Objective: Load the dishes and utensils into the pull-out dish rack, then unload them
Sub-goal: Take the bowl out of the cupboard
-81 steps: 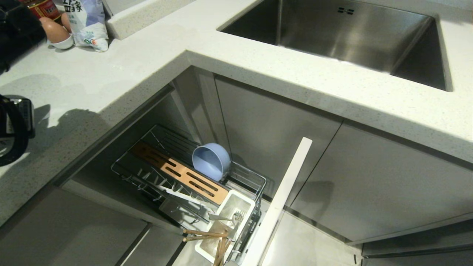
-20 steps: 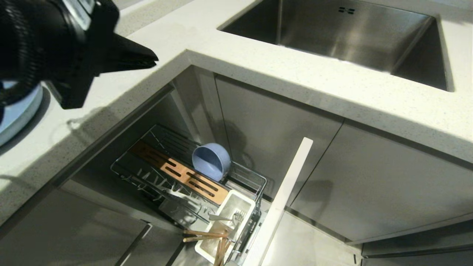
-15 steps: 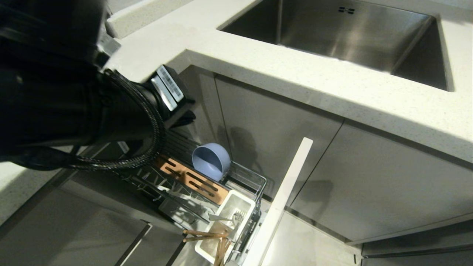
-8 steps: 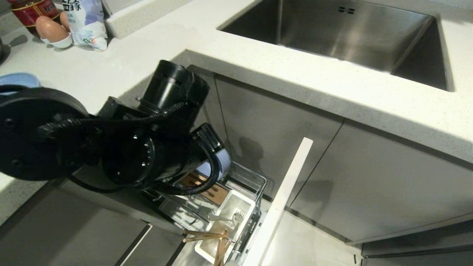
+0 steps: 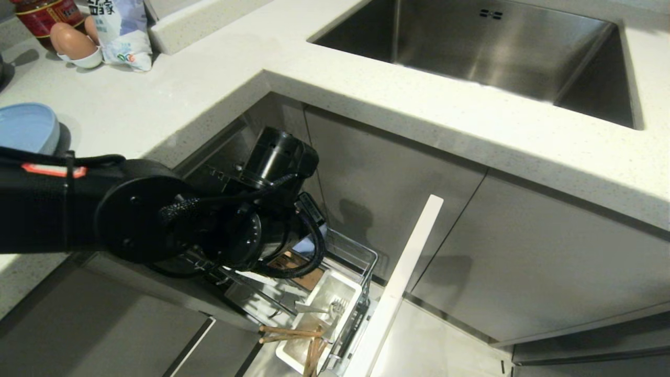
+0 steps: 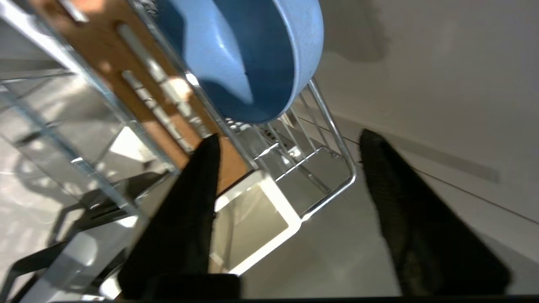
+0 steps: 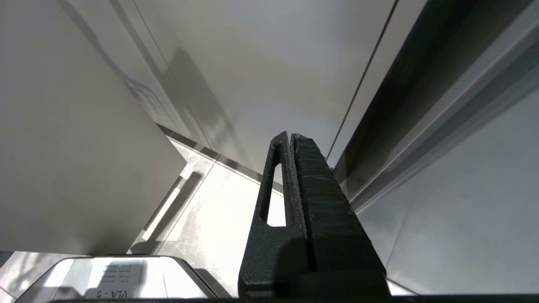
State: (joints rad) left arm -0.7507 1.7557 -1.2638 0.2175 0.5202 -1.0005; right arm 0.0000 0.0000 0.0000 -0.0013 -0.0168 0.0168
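One bowl remains in the rack; left gripper, fingers spread wide at frame centre, must close on its rim.

Kitchen: steel sink, stone countertop

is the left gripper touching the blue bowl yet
Apart. The left wrist view shows the left gripper open, with a gap between its tips and the bowl.

Bowl on edge in rack; plate on counter
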